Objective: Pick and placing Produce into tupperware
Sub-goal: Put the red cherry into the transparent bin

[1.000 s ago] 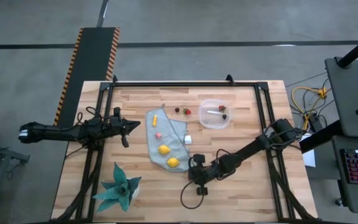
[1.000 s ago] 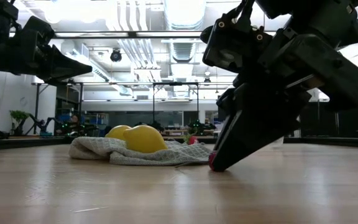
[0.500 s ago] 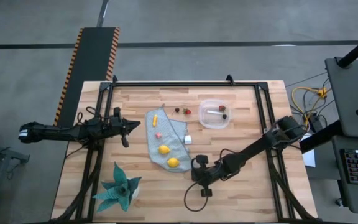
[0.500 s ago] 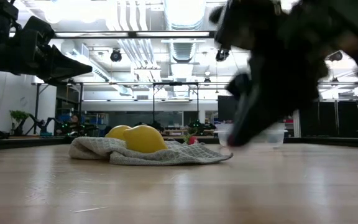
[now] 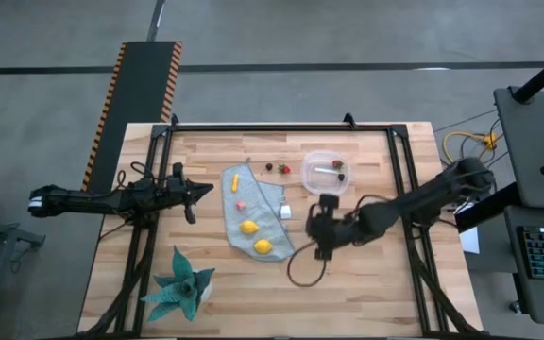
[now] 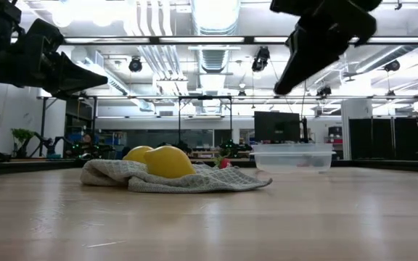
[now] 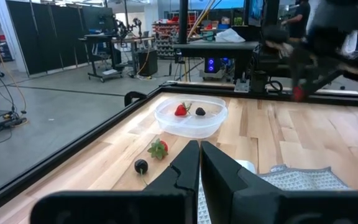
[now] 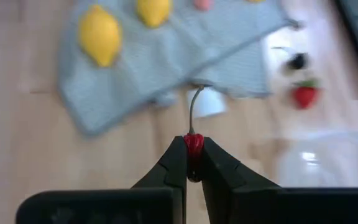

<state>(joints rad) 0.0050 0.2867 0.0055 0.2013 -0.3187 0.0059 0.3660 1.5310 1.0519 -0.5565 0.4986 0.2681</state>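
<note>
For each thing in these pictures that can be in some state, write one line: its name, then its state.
right gripper: raised above the table, shut on a small red cherry
left gripper: shut, empty, waiting at the table's left side
tupperware: lidless, holding a strawberry and a dark berry
grey-blue cloth: rumpled, under two lemons
teal spiky plant: standing upright

Two dark arms, looping black cable (image 5: 300, 272)
</note>
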